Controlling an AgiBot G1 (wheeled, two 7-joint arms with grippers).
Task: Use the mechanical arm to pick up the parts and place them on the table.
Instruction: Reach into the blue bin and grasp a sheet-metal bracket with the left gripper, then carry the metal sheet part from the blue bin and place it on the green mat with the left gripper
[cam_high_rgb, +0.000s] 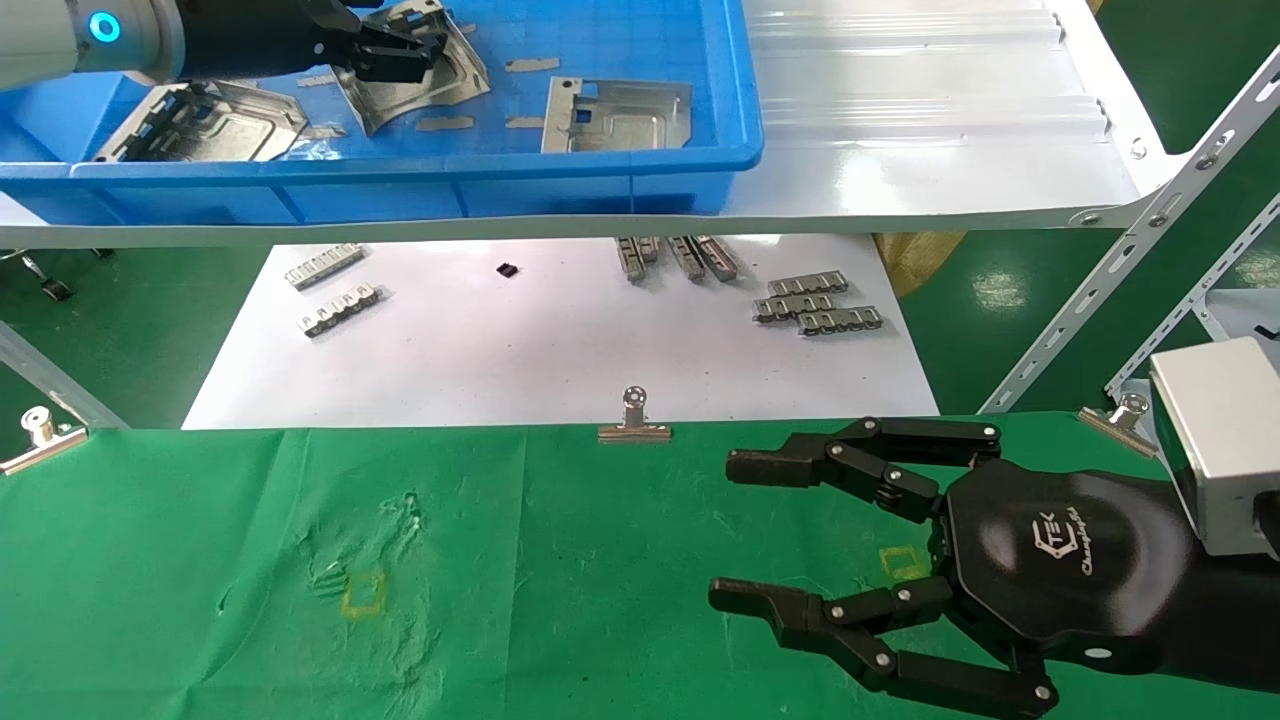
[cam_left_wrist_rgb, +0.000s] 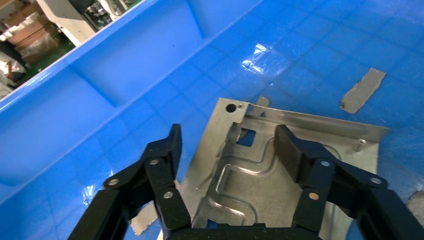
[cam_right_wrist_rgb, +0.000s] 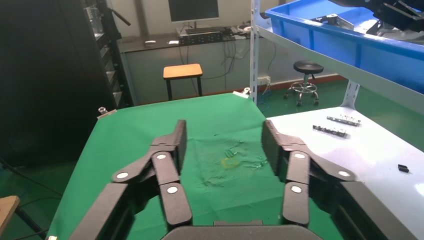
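Right gripper (cam_high_rgb: 735, 530) sits closest, low at five o'clock over the green table (cam_high_rgb: 250, 560), fingers spread wide, nothing in them. Up at eleven o'clock the left gripper (cam_high_rgb: 400, 45) is down inside the blue bin (cam_high_rgb: 420, 185), jaws parted either side of a tilted silver plate (cam_left_wrist_rgb: 260, 165); it seems unclamped, contact hard to judge. Two more plates (cam_high_rgb: 620, 115) lie in the bin
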